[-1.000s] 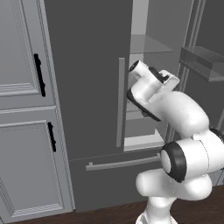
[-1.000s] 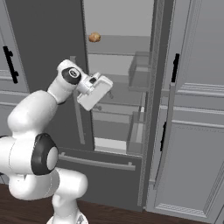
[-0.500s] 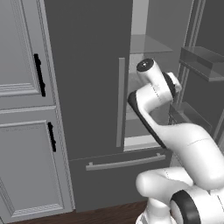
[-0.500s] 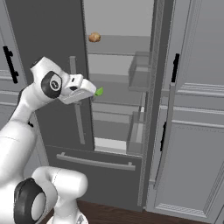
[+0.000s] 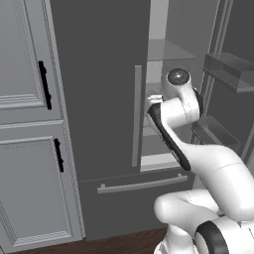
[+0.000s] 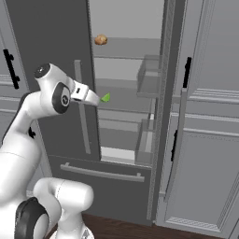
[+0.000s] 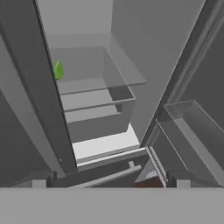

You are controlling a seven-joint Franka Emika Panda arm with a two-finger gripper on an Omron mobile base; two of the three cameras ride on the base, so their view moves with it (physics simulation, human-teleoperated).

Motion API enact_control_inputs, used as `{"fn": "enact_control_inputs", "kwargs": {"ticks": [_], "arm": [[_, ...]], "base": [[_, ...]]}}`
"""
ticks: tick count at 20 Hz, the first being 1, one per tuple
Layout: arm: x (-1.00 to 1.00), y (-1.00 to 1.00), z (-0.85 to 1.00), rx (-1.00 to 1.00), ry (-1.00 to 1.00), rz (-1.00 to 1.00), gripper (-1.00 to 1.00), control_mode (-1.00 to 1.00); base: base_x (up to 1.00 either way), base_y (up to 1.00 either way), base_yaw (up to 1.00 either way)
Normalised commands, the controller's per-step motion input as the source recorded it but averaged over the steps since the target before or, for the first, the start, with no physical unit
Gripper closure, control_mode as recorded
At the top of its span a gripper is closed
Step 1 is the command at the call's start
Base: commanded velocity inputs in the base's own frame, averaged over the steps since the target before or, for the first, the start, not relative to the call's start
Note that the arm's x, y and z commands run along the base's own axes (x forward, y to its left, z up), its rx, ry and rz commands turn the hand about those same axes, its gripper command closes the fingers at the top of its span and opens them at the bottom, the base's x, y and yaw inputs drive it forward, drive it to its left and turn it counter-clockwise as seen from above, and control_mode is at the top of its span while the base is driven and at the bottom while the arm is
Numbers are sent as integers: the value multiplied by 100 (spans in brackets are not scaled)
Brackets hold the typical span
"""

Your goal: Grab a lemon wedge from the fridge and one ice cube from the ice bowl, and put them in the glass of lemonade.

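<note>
As arm reached further | tool (image 6: 95,98) open beside lemon wedge (image 6: 106,97) | fridge (image 6: 135,93)

Grey panelled cabinets (image 5: 25,124) stand at the left in the left base view, each door with a short black handle (image 5: 44,84) (upright, near the inner edge). More panelled cabinets (image 6: 210,140) stand at the right in the right base view. The floor (image 6: 130,229) below is dark brown wood.
</note>
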Motion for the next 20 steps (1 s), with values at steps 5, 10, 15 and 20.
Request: {"fn": "enact_control_inputs", "kwargs": {"ticks": [5, 10, 15, 20], "arm": [[0, 57, 32, 19, -2, 21, -100, -100], [10, 85, 2, 4, 0, 23, -100, -100], [47, 32, -16, 3, -2, 11, -100, -100], [18, -6, -12, 0, -1, 0, -100, -100]], "base": [[0, 0, 0], [0, 0, 0], [0, 0, 0], [0, 0, 0]]}}
